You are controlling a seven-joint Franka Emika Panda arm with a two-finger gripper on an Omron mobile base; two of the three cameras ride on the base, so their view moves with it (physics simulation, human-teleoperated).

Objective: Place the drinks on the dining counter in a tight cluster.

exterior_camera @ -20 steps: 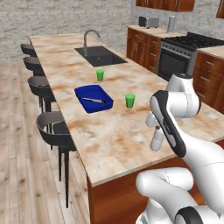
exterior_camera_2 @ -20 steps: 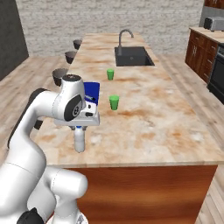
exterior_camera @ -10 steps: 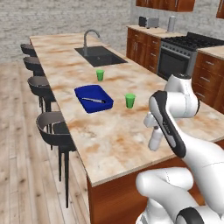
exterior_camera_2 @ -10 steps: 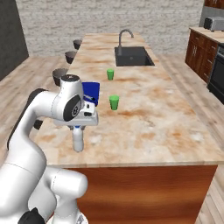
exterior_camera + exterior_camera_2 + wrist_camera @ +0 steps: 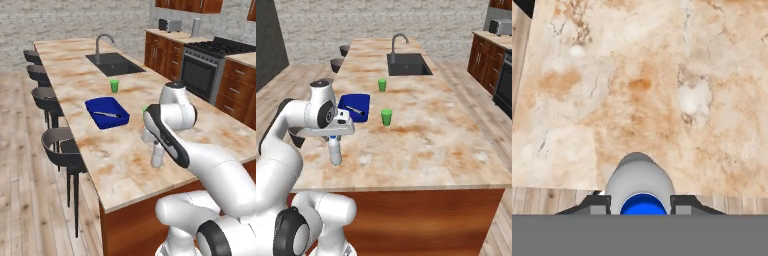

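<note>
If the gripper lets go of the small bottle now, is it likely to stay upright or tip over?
The bottle is tall and narrow, so it probably tips easily if nudged. It hangs upright from the gripper over the flat dining counter, so a gentle release likely leaves it standing. Its rounded body would probably roll if it fell.

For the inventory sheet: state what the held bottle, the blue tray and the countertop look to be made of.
Water bottle: pale translucent, likely plastic, blue cap. Blue tray: glossy, uniformly coloured, probably plastic. Dining counter: polished stone look, tan-and-rust veined marbling.
</note>
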